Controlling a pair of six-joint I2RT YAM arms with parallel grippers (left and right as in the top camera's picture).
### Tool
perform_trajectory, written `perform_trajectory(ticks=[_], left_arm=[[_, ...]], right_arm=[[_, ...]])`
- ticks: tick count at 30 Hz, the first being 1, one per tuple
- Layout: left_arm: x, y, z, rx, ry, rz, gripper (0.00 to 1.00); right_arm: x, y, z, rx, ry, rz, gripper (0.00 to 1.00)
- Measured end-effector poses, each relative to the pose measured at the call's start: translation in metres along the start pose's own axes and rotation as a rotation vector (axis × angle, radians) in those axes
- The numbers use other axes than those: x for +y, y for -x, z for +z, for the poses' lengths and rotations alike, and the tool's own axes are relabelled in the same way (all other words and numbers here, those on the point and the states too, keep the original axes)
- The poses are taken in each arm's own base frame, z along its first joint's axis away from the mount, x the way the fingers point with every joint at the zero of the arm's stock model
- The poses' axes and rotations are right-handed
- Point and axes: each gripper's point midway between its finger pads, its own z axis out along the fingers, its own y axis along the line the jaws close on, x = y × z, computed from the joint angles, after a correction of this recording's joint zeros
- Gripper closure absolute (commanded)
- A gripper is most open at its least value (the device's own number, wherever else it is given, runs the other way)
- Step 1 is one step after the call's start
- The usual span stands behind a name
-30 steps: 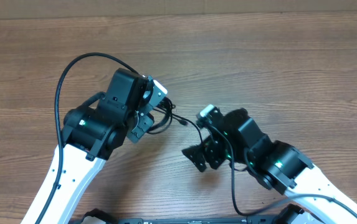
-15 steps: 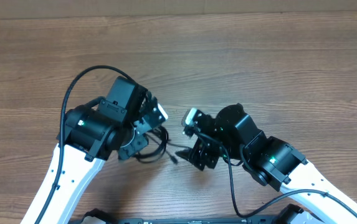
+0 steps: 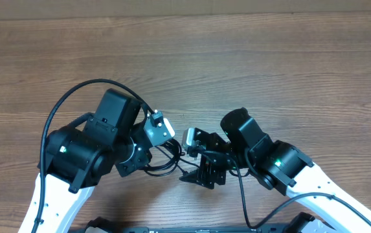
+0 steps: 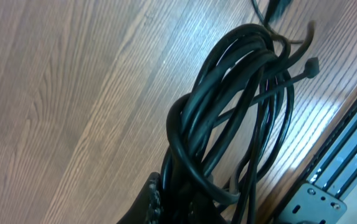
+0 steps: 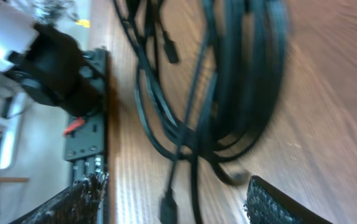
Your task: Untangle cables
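Clamped in the closed left fingers [image 4: 148, 200]: thin black plug-ended cords [image 4: 240, 112], knotted in one coil near the front of the brown wood-grain worktop [image 3: 269, 65]. Right fingers [image 5: 85, 200] spread apart around the loops, untouching. Looks barely begun, with all the untangling ahead.

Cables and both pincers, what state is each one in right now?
cables, tangled together in one looped, knotted bundle, not yet separated.
plug end, loose, plugged into nothing.
left pincer, shut on the cables at the base of the bundle.
right pincer, open, with cable loops lying in its gap, not clamped.
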Motion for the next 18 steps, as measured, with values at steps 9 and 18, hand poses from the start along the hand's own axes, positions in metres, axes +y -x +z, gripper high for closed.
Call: perform_trajectory(ticks=[9,18], left_arm=[[0.001,0.009,-0.002,-0.042,0.0,0.002,0.96],[0.009,0.013,-0.005,-0.054,0.037,-0.002,0.96]], right_arm=[[0.004,-0.007,0.017,0.014,0.101,0.035,0.33],[0.001,-0.019,0.028,0.055,0.126,0.076,0.96]])
